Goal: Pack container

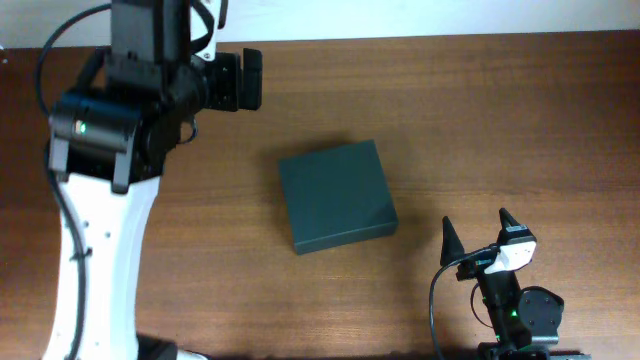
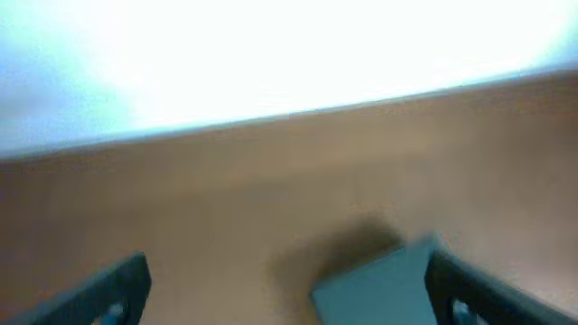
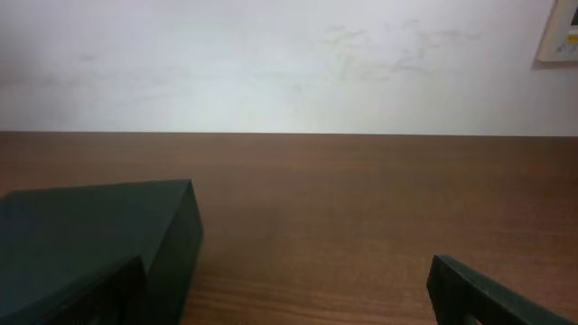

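Observation:
The container is a dark green-black box lying flat mid-table with its lid down. My left gripper hovers open at the upper left, up-left of the box and apart from it. In the blurred left wrist view a corner of the container shows between the open left gripper. My right gripper stands open near the front edge, to the right of the box, holding nothing. In the right wrist view the container lies at the left, partly behind the left finger of the right gripper.
The wooden table ends at a white wall on the far side. A small wall plate shows at the top right of the right wrist view. The left arm's white body stretches along the table's left side.

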You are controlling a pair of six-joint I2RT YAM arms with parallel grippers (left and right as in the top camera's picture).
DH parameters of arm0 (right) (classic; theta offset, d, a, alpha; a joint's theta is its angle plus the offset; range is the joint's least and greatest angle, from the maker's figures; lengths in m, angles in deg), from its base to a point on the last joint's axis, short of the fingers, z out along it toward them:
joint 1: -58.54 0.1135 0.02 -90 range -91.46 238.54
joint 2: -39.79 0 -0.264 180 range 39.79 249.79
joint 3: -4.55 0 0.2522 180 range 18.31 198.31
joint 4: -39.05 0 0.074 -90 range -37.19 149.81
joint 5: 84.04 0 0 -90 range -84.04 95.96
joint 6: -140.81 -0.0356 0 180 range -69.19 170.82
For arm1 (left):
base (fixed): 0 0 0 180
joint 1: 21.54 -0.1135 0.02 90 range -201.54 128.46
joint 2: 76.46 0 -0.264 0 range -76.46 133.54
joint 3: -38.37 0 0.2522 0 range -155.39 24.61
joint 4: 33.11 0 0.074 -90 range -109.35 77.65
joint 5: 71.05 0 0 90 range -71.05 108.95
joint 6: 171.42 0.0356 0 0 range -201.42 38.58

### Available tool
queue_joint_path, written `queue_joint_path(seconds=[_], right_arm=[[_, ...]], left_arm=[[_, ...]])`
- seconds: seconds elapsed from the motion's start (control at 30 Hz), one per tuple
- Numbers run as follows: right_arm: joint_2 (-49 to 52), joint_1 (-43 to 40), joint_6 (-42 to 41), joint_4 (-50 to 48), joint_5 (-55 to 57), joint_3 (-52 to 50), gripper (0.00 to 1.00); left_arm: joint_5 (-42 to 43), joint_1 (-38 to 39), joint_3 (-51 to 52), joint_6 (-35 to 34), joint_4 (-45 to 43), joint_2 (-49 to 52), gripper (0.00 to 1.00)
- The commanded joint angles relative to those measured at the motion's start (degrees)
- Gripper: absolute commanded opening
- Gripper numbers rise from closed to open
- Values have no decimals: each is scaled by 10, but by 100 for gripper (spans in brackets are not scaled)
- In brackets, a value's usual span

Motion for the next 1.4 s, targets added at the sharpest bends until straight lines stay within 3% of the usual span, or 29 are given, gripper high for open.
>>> queue_joint_path(seconds=[0.0, 0.33, 0.6, 0.77, 1.1, 1.37], right_arm=[[-6, -3, 2, 2, -10, -4, 99], [-7, -3, 2, 2, -10, -4, 99], [-6, -3, 2, 2, -10, -4, 99], [-7, -3, 2, 2, -10, -4, 99], [-7, -3, 2, 2, -10, -4, 99], [-7, -3, 2, 2, -10, -4, 99]], left_arm=[[-6, -1, 114, 5, -73, -78, 99], [-6, -27, 427, 4, -218, -304, 99], [-6, -57, 604, 4, -274, -456, 99], [-6, -57, 738, 4, -374, -575, 99], [-6, -57, 853, 0, -416, -699, 99], [-6, -57, 885, 0, -442, -743, 99]])
